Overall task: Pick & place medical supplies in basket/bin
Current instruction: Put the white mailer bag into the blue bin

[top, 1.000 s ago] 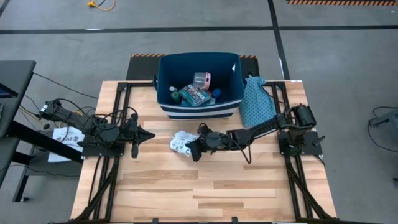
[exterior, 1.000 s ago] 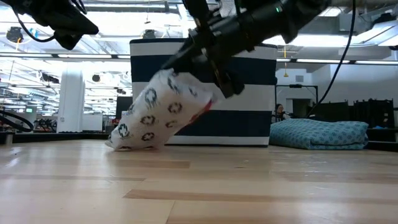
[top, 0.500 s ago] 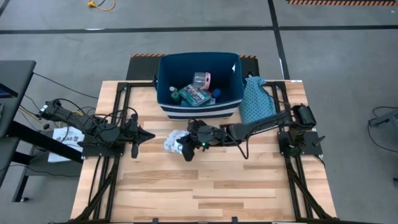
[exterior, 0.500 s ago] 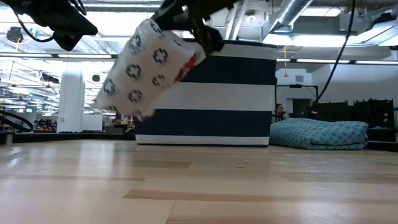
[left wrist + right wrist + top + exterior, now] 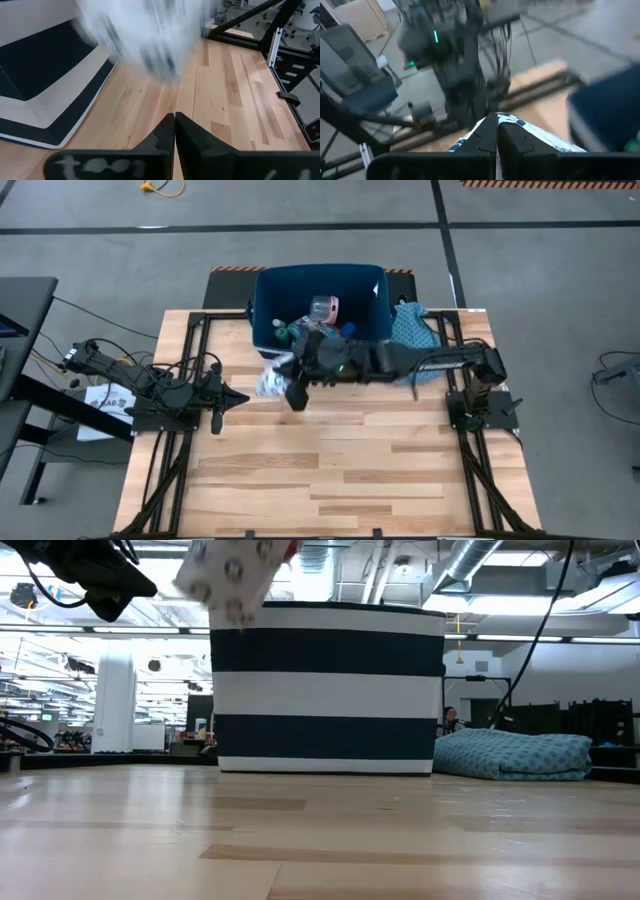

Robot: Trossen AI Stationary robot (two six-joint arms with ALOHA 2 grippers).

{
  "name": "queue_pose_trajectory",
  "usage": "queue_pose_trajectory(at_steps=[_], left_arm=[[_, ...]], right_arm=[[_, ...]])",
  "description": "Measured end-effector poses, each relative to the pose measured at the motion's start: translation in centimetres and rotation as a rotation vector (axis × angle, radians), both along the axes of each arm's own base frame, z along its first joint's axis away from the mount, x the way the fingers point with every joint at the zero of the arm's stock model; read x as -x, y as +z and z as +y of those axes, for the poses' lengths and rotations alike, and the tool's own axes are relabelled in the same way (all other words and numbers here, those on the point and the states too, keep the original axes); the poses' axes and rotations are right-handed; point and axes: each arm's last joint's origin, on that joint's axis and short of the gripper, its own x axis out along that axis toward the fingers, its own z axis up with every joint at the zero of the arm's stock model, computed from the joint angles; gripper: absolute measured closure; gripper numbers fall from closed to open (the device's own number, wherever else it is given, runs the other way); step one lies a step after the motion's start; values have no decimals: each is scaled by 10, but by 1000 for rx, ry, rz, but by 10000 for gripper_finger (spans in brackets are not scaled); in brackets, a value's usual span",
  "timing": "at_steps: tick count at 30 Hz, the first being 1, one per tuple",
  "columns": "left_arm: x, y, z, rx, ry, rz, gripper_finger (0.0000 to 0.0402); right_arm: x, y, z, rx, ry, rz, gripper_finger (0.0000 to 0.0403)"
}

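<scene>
My right gripper (image 5: 288, 383) reaches across the table to the bin's near-left corner, shut on a white packet with dark ring marks (image 5: 267, 383). The low view shows the packet (image 5: 232, 568) high up, above the rim of the navy, white-striped bin (image 5: 328, 690). Several supplies lie inside the bin (image 5: 262, 292), among them a pink round piece (image 5: 325, 307) and a teal-and-white packet (image 5: 312, 333). My left gripper (image 5: 238, 395) waits shut near the table's left side; its wrist view shows the packet (image 5: 145, 35) as a blur ahead of it. My right gripper pinches the white packet between its two fingers at one edge (image 5: 517, 131), coming level from the table's right. The packet is lifted clear of the table and sticks out beyond the fingertips toward the table's left.
A teal patterned fabric pouch (image 5: 412, 330) lies on the table right of the bin, partly under my right arm; the low view shows the pouch (image 5: 520, 754) too. Bare wood fills the table's near half (image 5: 330, 480). Papers (image 5: 105, 398) lie off the table's left edge.
My right gripper, shut on the packet throughout, has risen and moved toward the far edge and the bin. The packet, whose lower end was on the table a second ago, has been lifted clear to above the bin's rim.
</scene>
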Motion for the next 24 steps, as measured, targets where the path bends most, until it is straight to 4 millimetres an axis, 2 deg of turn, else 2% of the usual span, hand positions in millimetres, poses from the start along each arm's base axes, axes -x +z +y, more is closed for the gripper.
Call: queue_pose_trajectory(at_steps=[7,11,18,24], left_arm=[[0,0,0,0,0,0,401],[0,0,0,0,1,-1,401],[-2,-1,0,0,7,5,401],[-10,-7,-4,-22,12,57,401]], right_arm=[[25,82,-33,134,-36,-145,403],[47,115,-59,190,-96,-175,403],[81,127,-115,175,-234,-127,403],[98,115,-150,126,-312,18,403]])
